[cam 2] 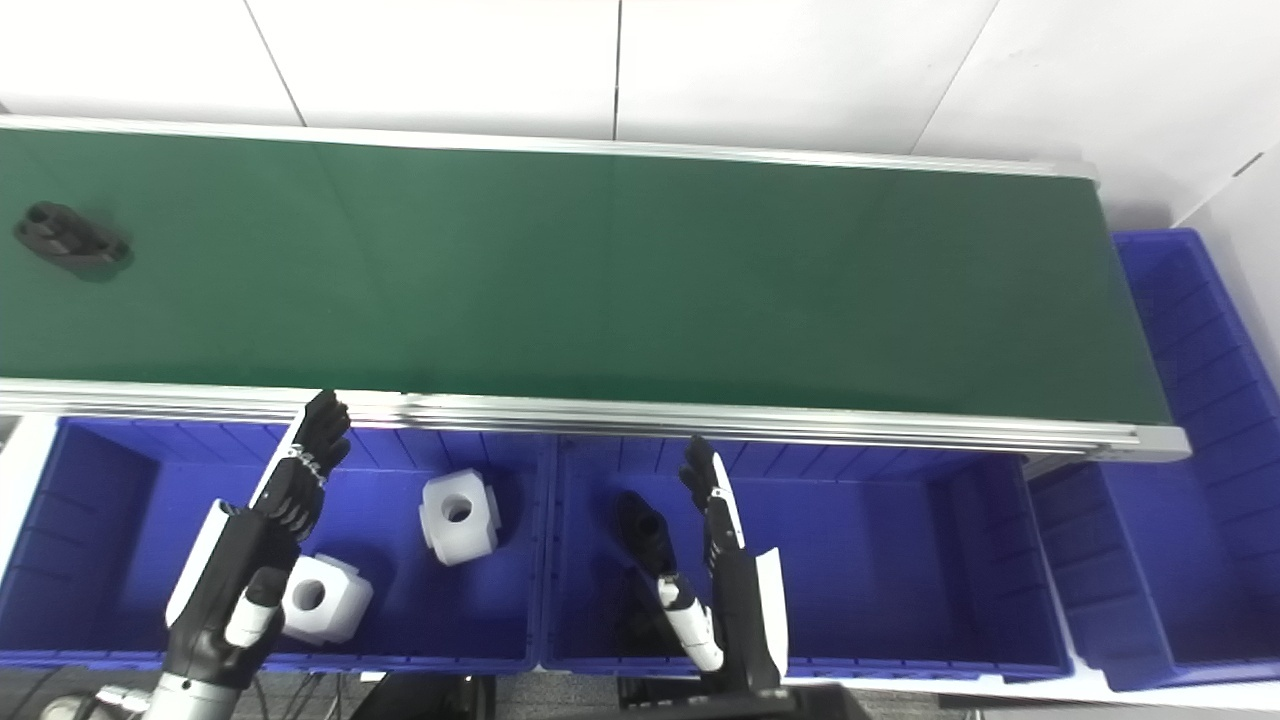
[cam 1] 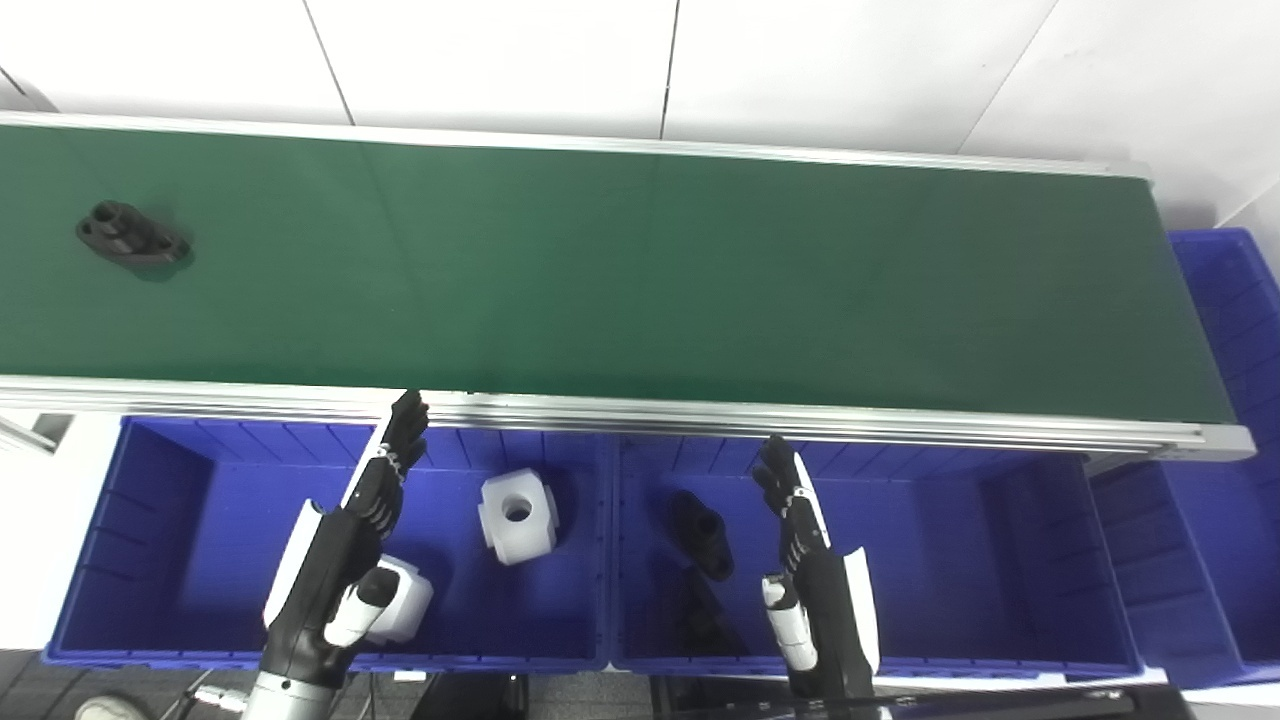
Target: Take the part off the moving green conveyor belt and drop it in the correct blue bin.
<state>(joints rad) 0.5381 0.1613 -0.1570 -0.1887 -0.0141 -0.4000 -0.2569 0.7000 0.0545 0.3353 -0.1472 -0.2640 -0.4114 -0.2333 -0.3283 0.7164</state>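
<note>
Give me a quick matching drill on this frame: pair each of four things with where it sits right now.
Things:
1. black part
2. white blocks
3. left robot hand
4. right robot hand

Places:
A. open, above the blue bin that holds the dark parts
B. on the green conveyor belt, far left
C. lying in the left blue bin
D. open, above the bin with the white blocks, fingertips near the belt's near rail

Pairs: 1-B, 2-C, 3-D, 4-A

The dark parts lie in the middle blue bin.
</note>
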